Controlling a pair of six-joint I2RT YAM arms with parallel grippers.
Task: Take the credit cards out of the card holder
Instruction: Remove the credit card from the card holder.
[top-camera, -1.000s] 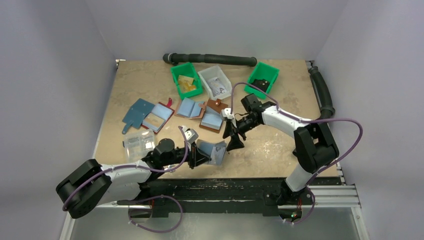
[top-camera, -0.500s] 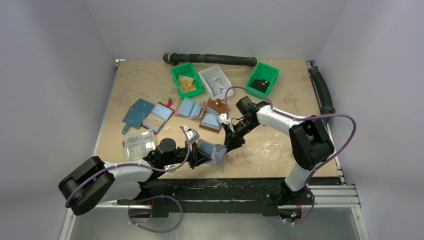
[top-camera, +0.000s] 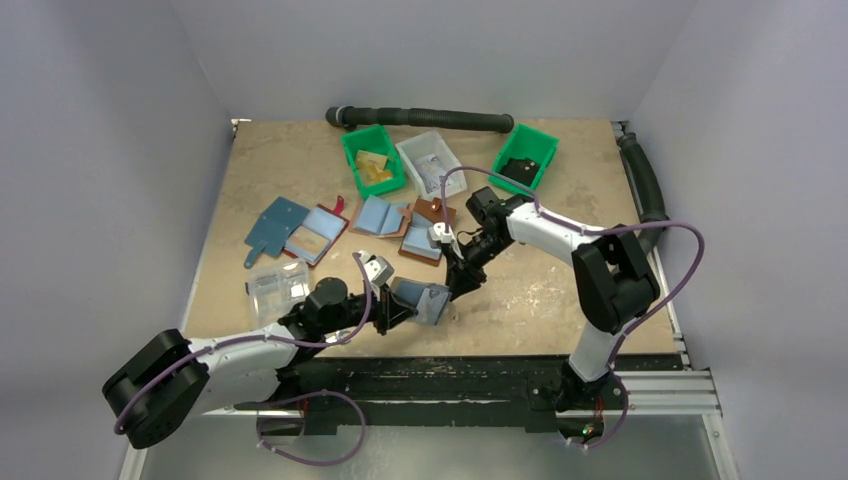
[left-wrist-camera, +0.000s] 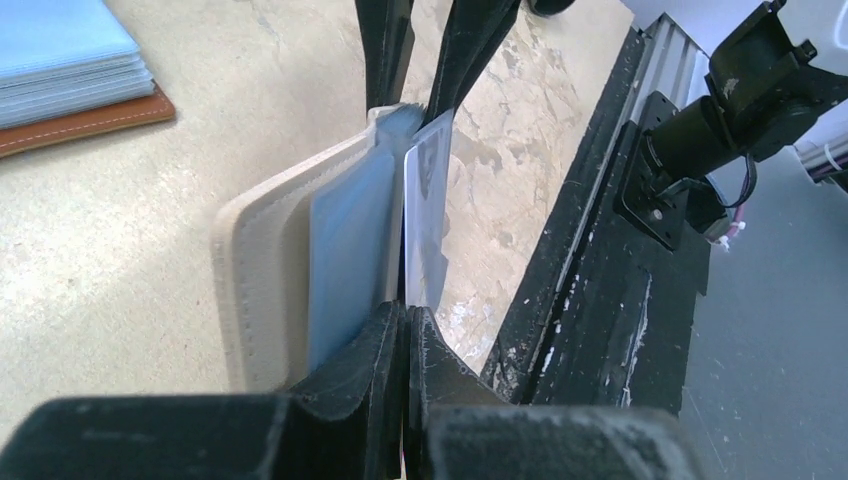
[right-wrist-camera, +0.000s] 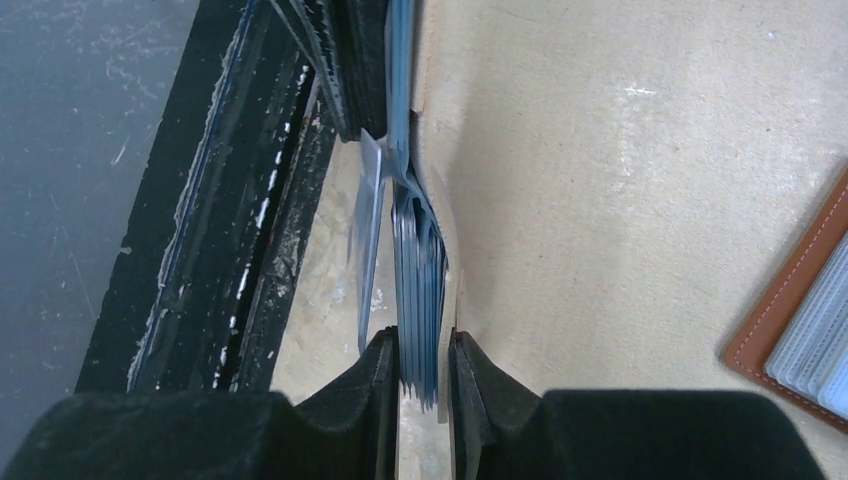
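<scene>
Stitching is running along the cream, leather-like cover of the card holder (left-wrist-camera: 265, 270), which is standing on edge above the near part of the table (top-camera: 560, 290), between the two arms. Inside it, glossy translucent blue sleeves are fanning out in a thin pack. A pale, light blue card (left-wrist-camera: 428, 215) with a smooth, shiny face is sticking out beside them, flat and rectangular.

The left gripper (left-wrist-camera: 405, 325) is holding only the thin card, its black padded jaws pressing together with the card running down into the seam between them. The right gripper (right-wrist-camera: 422, 365) is coming in from the opposite end, its jaws clamping on the pack of blue sleeves.

Just behind the holder, brown wallets (top-camera: 422, 240) with blue lining are lying open on the rough, pale wooden board. A clear plastic box (top-camera: 277, 287) is sitting just behind the left arm. Farther back, green bins (top-camera: 372, 160) and a ribbed black hose (top-camera: 420, 117) are lying along the far edge. The right arm's fingers are blocking the holder's top edge in the left wrist view.
</scene>
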